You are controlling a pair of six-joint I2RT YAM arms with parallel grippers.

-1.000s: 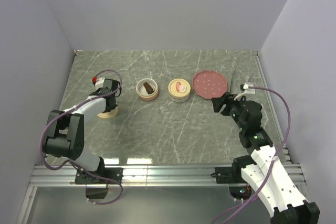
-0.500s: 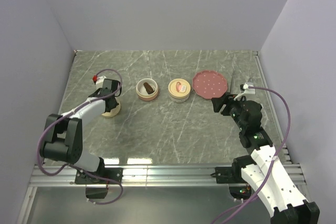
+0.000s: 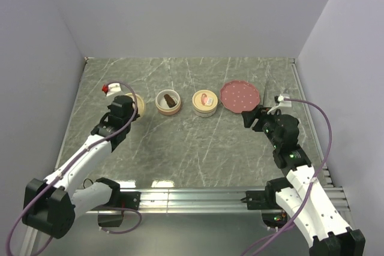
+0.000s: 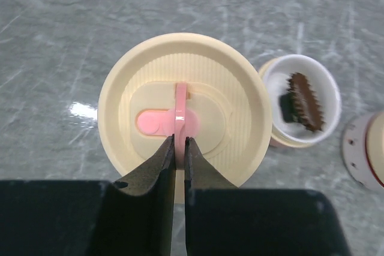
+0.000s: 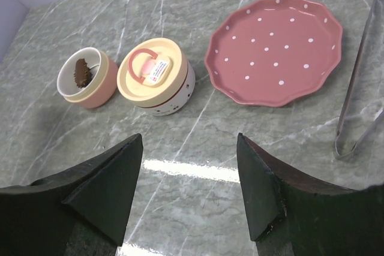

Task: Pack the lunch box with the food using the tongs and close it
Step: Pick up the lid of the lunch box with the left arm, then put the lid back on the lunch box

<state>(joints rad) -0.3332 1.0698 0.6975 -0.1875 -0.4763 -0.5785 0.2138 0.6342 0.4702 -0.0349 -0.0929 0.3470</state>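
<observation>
Well, L fingers (image 4: pixel 157 172) tight on lid tab (image 4: pixel 180 105)

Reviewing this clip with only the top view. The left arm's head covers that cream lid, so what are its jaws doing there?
Observer: The left wrist view shows the left gripper shut on the upright pink tab of the cream lid.
Operator: And the right one?
Observer: The right gripper is open and empty. The tongs lie ahead of it, beside the pink plate.
Operator: What's in the open bowl?
Observer: One dark ridged piece against its white inside.
</observation>
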